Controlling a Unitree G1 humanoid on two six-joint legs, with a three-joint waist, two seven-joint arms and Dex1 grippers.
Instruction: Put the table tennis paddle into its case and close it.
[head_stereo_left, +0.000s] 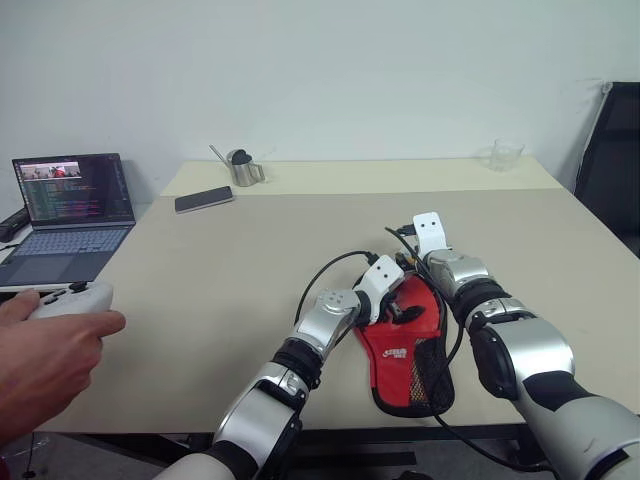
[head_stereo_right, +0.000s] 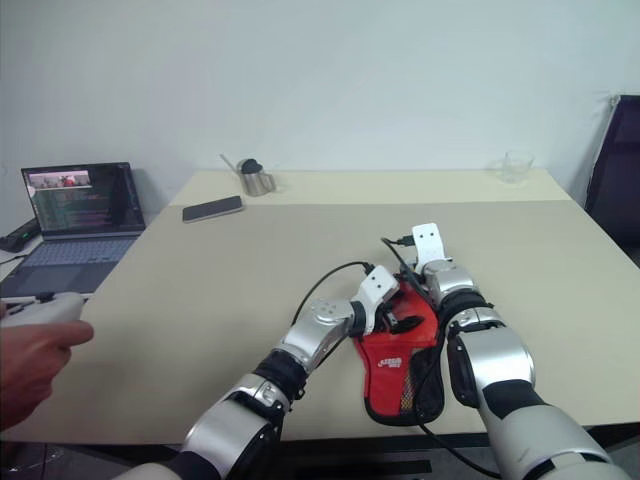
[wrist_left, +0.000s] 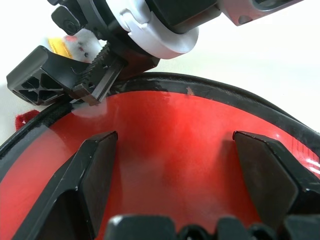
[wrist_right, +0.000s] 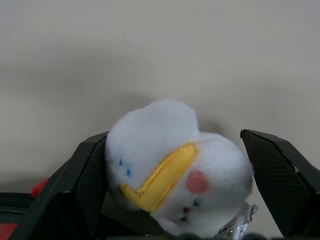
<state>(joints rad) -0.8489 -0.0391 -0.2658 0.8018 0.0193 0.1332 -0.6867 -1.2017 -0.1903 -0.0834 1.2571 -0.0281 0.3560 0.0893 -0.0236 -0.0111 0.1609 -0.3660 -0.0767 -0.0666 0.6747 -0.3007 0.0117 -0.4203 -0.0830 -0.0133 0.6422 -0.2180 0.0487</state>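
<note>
The case (head_stereo_left: 395, 355) lies near the table's front edge, red with a white logo, black edging and a black mesh pocket (head_stereo_left: 430, 372). My left gripper (head_stereo_left: 403, 312) hovers open just above its round red face (wrist_left: 175, 150), fingers spread. My right gripper (wrist_right: 175, 150) is at the case's far end, open, with a small white plush charm (wrist_right: 170, 165) between its fingers. Its fingertips (wrist_left: 97, 80) are just past the case's black rim. The table tennis paddle is hidden from view.
A person's hand (head_stereo_left: 45, 355) holds a white controller (head_stereo_left: 72, 300) at the left edge. A laptop (head_stereo_left: 70, 215) stands beyond it. A phone (head_stereo_left: 203, 199), a metal cup (head_stereo_left: 243, 170) and a glass (head_stereo_left: 506, 154) sit at the back. A black chair (head_stereo_left: 612, 160) is on the right.
</note>
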